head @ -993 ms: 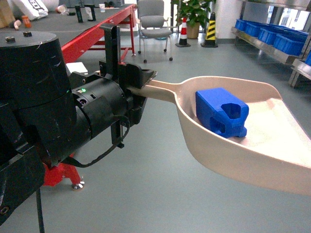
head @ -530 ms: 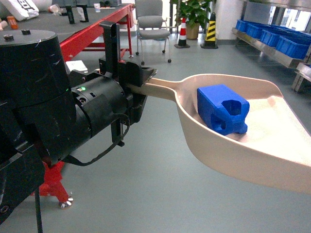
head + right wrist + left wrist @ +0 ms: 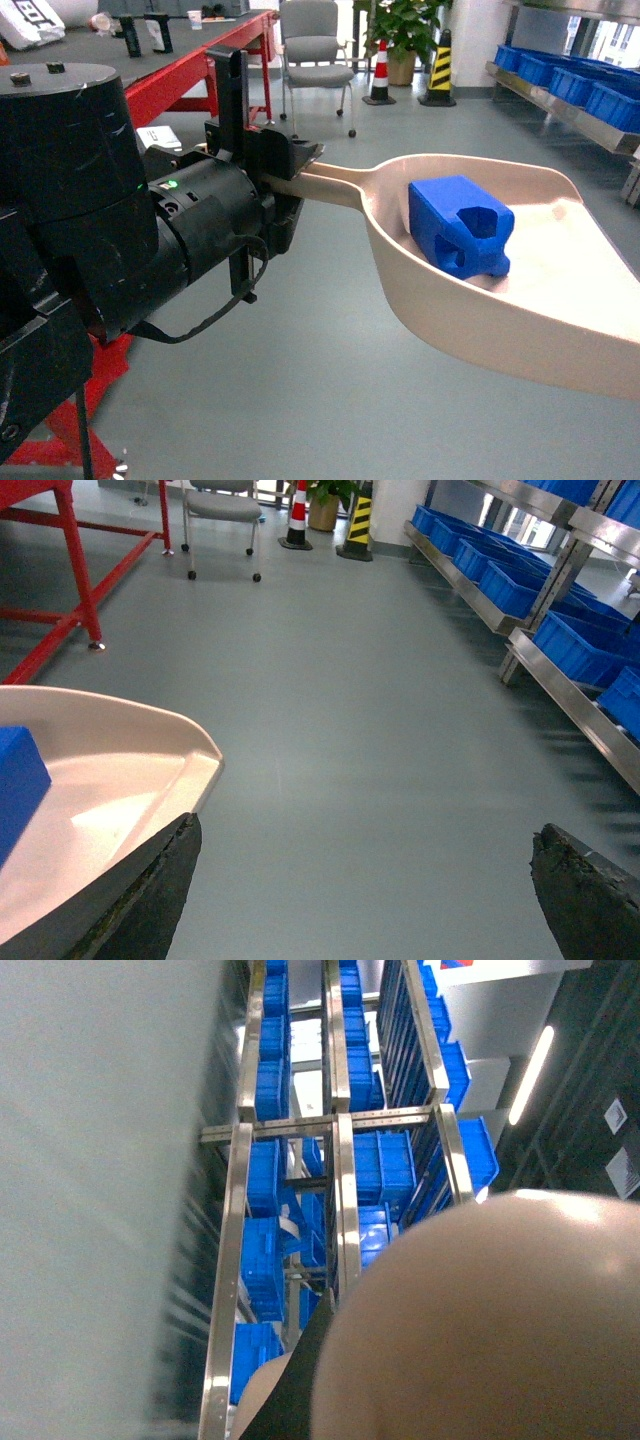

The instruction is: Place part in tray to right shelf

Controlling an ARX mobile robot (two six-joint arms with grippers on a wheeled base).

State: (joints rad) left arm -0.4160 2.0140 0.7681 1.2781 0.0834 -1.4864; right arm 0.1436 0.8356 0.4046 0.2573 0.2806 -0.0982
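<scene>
The blue part (image 3: 460, 225) lies inside the beige tray (image 3: 480, 335), near the scoop's back wall. My left gripper (image 3: 290, 170) is shut on the tray's long handle and holds it level above the floor, mouth to the right. From the left wrist, the tray's underside (image 3: 480, 1320) fills the lower right. The right wrist view shows the tray's mouth (image 3: 110, 780) at the left, with a corner of the part (image 3: 15, 785) at the edge. My right gripper (image 3: 365, 840) is open beside the tray, over bare floor, and does not appear in the head view.
A red-framed table (image 3: 190, 70) stands at the left, with a grey chair (image 3: 315, 50), a traffic cone (image 3: 378, 70) and a plant behind. Steel shelves holding blue crates (image 3: 590, 95) run along the right (image 3: 560, 630). Grey floor lies between.
The room has slid across the head view: the red table's foot moved down toward the bottom left and the crate shelf shifted right. Tray, part and left gripper kept their places.
</scene>
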